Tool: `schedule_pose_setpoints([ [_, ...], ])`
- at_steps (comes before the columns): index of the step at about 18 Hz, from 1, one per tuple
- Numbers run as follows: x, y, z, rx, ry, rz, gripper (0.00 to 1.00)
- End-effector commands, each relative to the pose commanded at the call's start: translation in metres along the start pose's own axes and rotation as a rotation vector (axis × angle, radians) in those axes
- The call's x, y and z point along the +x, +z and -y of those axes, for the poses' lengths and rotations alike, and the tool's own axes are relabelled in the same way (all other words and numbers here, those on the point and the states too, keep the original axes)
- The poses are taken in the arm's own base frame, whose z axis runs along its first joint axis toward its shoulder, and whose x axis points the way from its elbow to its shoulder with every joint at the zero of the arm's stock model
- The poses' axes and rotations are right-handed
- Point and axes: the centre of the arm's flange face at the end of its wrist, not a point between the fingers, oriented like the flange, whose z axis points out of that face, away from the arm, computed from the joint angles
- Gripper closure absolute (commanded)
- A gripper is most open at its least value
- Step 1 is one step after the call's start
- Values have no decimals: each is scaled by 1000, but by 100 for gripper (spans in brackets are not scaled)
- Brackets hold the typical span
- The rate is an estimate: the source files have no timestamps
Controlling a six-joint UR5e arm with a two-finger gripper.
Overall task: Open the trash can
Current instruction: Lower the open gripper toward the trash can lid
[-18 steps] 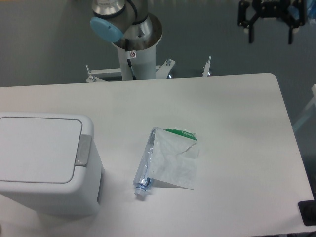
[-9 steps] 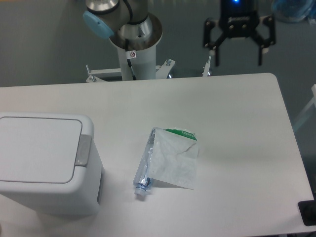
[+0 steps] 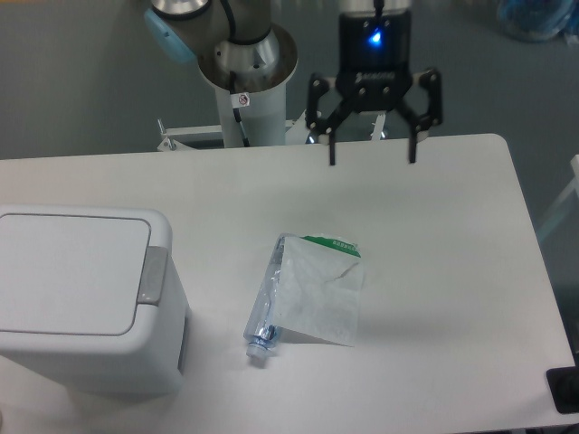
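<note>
One closed bin, one bagged bottle, one claw hanging above the table's far edge.

The single trash can [image 3: 86, 303] sits at the near left of the white table [image 3: 434, 271], its flat lid down and its one grey push tab [image 3: 154, 275] along the lid's right edge. One white-and-green paper bag [image 3: 318, 291] lies near the table's middle, with one clear plastic bottle [image 3: 263, 318] poking out toward the front. The one gripper [image 3: 372, 160] hangs well apart from the bin, two black fingers spread wide, holding nothing, a blue light glowing on its body. Behind the table stands the arm's pedestal [image 3: 249, 81] on a grey floor.
</note>
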Motion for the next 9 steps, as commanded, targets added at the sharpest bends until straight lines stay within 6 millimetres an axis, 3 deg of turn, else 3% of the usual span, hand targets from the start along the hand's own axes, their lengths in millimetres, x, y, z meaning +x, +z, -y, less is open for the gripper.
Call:
schedule_pose_setpoints([
  [7,50,29,15,-6,-84,-59,0],
  [9,64,47,24,16,-127,-70,0],
])
